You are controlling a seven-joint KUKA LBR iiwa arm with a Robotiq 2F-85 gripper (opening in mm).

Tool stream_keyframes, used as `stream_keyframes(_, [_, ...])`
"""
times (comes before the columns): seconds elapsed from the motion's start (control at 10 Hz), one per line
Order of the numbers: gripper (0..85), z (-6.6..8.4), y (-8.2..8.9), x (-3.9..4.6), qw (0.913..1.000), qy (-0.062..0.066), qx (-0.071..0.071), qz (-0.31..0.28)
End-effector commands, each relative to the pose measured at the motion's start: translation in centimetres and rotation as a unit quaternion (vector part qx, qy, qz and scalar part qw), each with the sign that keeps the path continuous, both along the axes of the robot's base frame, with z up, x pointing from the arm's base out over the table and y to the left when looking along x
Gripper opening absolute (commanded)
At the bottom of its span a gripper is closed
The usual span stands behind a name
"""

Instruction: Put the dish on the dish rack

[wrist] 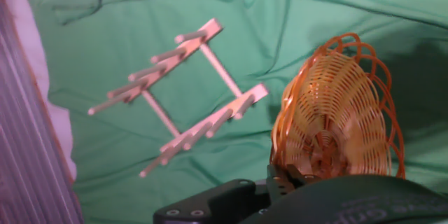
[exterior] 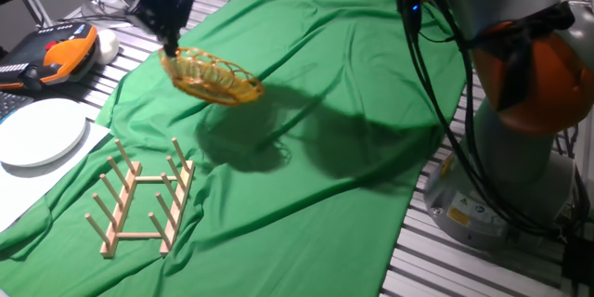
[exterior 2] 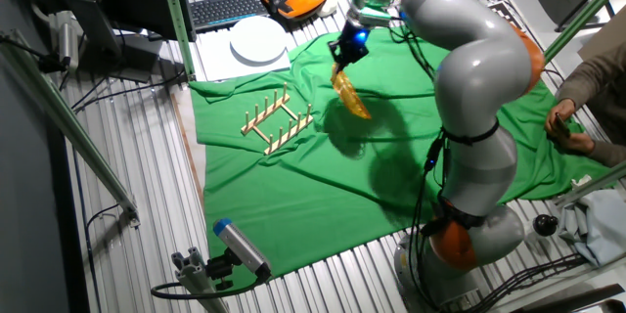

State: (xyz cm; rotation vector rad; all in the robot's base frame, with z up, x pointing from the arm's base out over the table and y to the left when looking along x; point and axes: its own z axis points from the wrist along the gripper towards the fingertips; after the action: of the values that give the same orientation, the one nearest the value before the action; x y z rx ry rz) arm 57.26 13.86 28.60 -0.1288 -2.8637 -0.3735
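- One fixed view shows the end effector (exterior: 173, 48) pinching the dish (exterior: 215, 78) by its rim, with the dish lifted clear of the green cloth (exterior: 316, 102) and tilted
- The dish casts a dark shadow on the cloth directly below it
- The dish rack (exterior: 144, 197) stands on the cloth at about 7 o'clock from the dish, well apart from it, pegs upright
- A white plate (exterior: 39, 132) lies at 9 o'clock from the rack, off the cloth on the table (exterior: 436, 260)
- The other fixed view shows the arm (exterior 2: 469, 59) reaching over the cloth, the dish hanging edge-down under the end effector
- Hand view shows the dish close to the fingers, its woven hollow facing the camera, and the rack at 10 o'clock from it
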Motion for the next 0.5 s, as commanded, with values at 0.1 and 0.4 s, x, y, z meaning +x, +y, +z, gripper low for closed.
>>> stream_keyframes(0.1, [0.0,0.05,0.77,0.00,0.9968,-0.006,-0.061,0.052])
stream_keyframes(0.4, [0.0,0.05,0.77,0.00,0.9910,-0.011,-0.087,0.101])
